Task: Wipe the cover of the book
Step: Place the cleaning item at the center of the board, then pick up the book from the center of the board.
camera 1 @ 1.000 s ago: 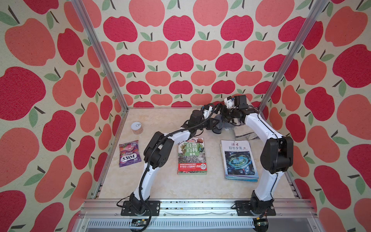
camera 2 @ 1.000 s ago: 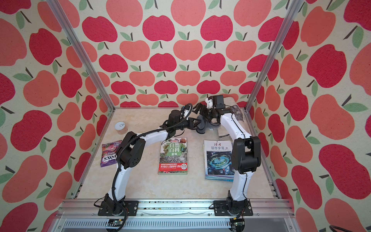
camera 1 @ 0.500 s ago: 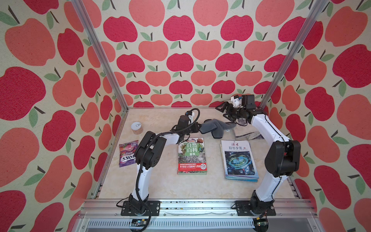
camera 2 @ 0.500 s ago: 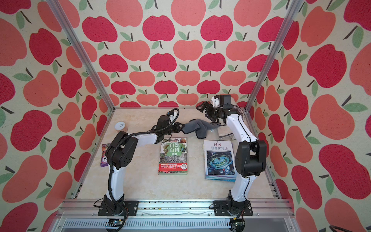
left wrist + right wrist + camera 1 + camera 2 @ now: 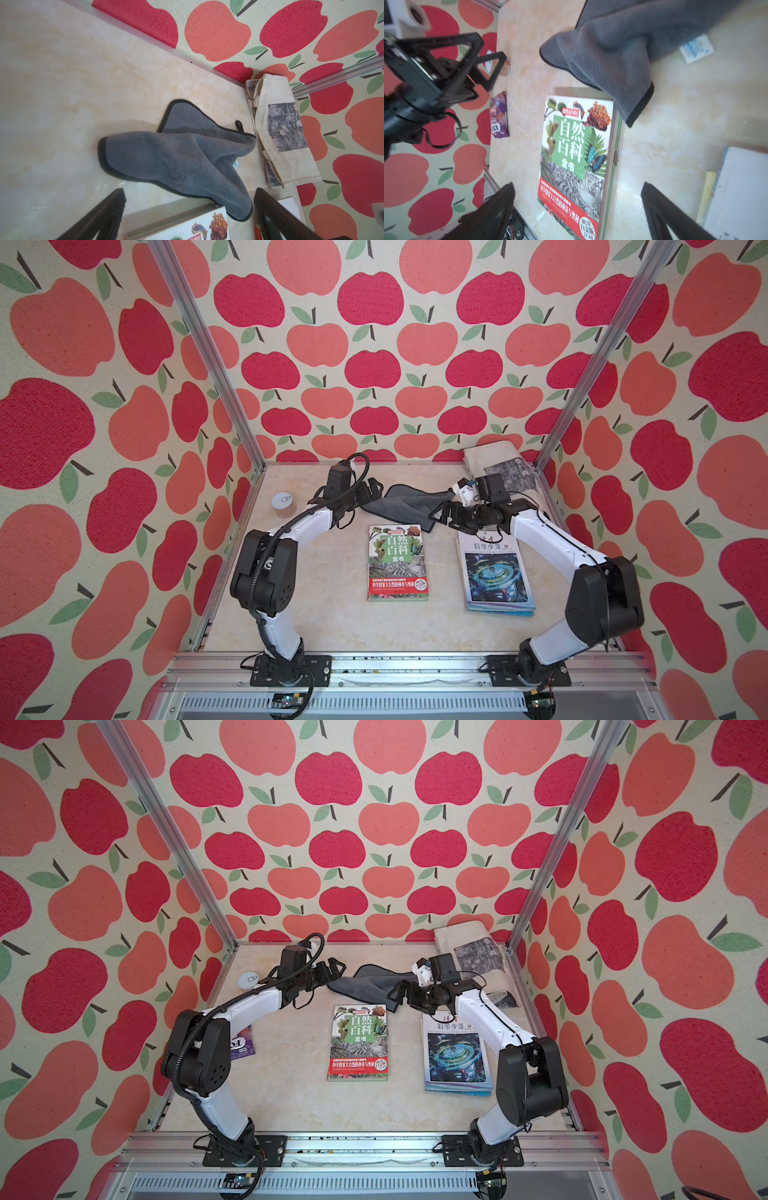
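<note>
Grey cloth (image 5: 405,506) lies crumpled on the marble-look table (image 5: 332,614), toward the back, between the two arms. One black-edged corner hangs over the far right corner of the green book (image 5: 397,562), seen best in the right wrist view; the rest of the cover is bare. The green book lies flat, mid table, cover up, title readable from the front. Blue book (image 5: 494,572) lies flat to its right, apart from it, with the right arm reaching over its far end.

Left gripper (image 5: 372,490) is just beside the cloth's left end. Its fingers are spread wide with nothing between them, which the left wrist view shows clearly. Right gripper (image 5: 438,519) is at the cloth's right end, behind the gap between the two books, fingers also spread wide and pinching nothing.

Cream bag (image 5: 498,466) leans in the back right corner. Small round tin (image 5: 283,504) sits near the left wall. Purple packet (image 5: 243,1046) is by the left wall, partly hidden behind the left arm.
</note>
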### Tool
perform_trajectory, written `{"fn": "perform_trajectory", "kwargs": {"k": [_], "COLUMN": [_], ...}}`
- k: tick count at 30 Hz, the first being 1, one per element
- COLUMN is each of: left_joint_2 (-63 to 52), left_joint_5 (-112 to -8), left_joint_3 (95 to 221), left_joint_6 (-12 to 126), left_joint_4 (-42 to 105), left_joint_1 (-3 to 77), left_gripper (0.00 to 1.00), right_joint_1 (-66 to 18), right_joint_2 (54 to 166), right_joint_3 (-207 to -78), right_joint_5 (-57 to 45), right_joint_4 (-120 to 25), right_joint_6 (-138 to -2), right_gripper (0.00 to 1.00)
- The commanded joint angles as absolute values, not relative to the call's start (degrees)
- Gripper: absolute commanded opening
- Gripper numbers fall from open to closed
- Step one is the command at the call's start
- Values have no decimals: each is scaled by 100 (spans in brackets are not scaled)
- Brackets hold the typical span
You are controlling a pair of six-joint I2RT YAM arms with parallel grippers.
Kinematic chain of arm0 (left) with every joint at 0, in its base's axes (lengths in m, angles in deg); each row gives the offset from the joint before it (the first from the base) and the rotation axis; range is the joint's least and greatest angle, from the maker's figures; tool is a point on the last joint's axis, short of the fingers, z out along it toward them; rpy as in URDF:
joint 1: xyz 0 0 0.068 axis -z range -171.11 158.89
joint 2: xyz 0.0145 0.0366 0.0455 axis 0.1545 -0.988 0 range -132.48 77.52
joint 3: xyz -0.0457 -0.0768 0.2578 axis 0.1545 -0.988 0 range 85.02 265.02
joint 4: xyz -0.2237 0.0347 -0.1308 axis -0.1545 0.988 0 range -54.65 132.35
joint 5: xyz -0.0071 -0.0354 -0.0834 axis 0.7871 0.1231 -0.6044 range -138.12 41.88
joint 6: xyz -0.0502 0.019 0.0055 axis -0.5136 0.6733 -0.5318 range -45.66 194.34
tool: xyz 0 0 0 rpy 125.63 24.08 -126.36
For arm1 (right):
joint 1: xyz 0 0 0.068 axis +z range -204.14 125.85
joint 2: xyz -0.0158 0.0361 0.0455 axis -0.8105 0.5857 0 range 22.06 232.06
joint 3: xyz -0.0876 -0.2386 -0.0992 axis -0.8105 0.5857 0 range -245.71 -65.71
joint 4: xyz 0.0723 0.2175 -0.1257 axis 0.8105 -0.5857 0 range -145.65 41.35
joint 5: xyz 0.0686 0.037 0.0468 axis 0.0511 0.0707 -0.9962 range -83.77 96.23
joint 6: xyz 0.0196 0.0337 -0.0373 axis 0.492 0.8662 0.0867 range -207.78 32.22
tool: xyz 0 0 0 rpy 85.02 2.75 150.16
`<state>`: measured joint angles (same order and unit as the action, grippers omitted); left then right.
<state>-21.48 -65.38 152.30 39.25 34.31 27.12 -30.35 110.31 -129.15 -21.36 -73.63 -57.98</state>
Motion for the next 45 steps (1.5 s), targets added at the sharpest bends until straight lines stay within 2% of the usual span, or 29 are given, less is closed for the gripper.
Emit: {"fn": "perform_trajectory", "kwargs": {"k": [1,7,11,16,28,33,40,42,45], "left_joint_2": [-1453,-432,-200,-495,-1816,-2832,-2788,-2578,-2119], "left_joint_5": [-6727,-7176,-7141,-7737,-8075,-8836,-9754,-9982,-10160], "left_joint_3": [14223,12523,12211,11897,11831,11842,12030,12226,12562], "left_joint_6": [3612,2522,2431,2094,1677,932,109,105,537], "left_joint_4": [4167,3130,3200,2723,2001,297,-1682,-1567,-609], "left_joint_1": [2704,2708,2717,2697,2870,3232,3440,3599,3832], "left_gripper": [99,99,99,99,99,99,99,99,99], "right_joint_1": [-2786,-2336,-2252,-2057,-1752,-1572,-1499,-1512,-1568], "right_joint_2": [10718,10892,11266,11660,12675,13188,13507,13541,13544], "right_joint_3": [-12269,-11439,-11119,-11047,-10961,-10809,-10811,-10863,-10903], "right_joint_5": [-1870,-1807,-1938,-1913,-2410,-2659,-2847,-2865,-2905], "right_joint_4": [-7224,-6416,-5749,-5211,-3716,-2864,-2478,-2511,-2528], "right_joint_6": [-5847,-5382,-5031,-4769,-3896,-3464,-3328,-3357,-3373], "right_gripper": [99,99,99,99,98,96,95,95,95]}}
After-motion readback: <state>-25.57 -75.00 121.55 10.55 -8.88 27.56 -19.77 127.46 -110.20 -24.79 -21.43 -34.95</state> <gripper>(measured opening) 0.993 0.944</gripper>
